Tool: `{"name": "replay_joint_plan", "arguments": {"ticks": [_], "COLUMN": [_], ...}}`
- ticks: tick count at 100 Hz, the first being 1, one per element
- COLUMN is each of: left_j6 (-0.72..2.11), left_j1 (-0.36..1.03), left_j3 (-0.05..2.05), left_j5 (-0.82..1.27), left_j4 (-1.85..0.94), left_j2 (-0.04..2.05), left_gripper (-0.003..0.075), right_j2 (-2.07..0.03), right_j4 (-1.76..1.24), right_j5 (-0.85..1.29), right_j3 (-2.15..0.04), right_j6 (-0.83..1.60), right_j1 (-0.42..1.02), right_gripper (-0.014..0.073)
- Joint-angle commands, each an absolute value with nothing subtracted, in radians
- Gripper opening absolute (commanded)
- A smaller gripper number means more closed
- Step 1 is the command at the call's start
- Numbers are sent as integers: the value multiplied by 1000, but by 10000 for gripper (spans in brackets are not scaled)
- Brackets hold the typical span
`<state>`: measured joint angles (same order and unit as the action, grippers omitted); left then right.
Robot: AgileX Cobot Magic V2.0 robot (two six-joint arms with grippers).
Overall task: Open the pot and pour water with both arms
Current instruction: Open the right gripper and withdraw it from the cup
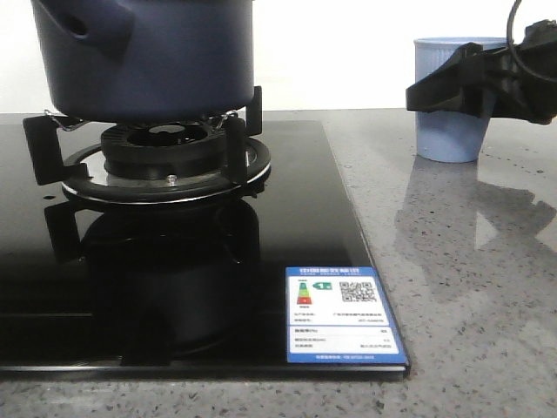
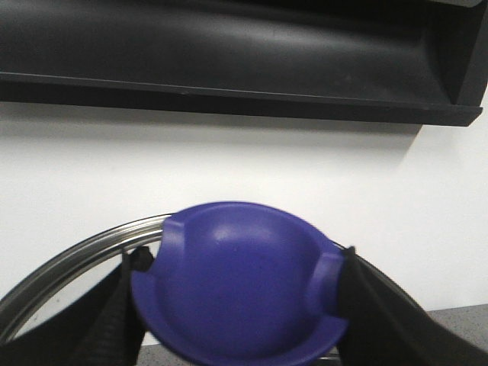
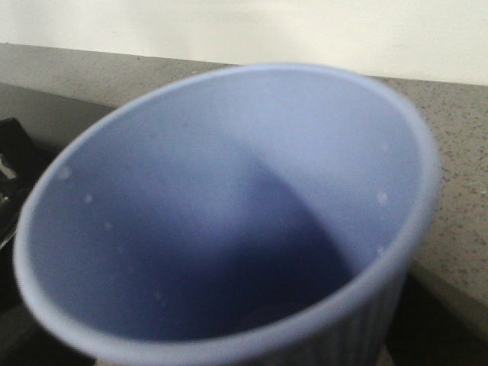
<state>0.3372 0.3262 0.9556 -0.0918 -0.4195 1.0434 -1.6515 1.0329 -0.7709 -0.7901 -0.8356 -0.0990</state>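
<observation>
On burner (image 1: pixel 165 161), navy pot (image 1: pixel 148 57)

Left gripper (image 2: pixel 240 305) clamped both sides on something; right gripper (image 1: pixel 452 83) level (closure unclear).

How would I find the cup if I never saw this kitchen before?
Start at the black glass stove with the big navy pot on its burner. Go right, off the glass, onto the grey speckled counter. The cup stands there with the right claw around it: pale blue with ribbed sides, far narrower and lighter than the pot.
</observation>
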Motion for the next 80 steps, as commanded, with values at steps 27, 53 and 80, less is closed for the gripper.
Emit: {"name": "replay_joint_plan", "arguments": {"ticks": [27, 53, 80], "left_j6": [337, 337, 337], "left_j1": [322, 396, 499], "left_j3": [994, 994, 994], "left_j5": [-198, -200, -227], "left_j4": [-413, -405, -393], "left_j2": [1019, 1021, 1079], "left_gripper": [358, 358, 358], "right_j2": [-1491, -1472, -1472], "right_j4": [1380, 1623, 1670], "right_j5": [-836, -921, -1226], "right_j3": [-812, -812, -812], "right_j6": [-1172, -1407, -1509], "right_j1": [-221, -315, -476], "right_gripper": [592, 592, 592]}}
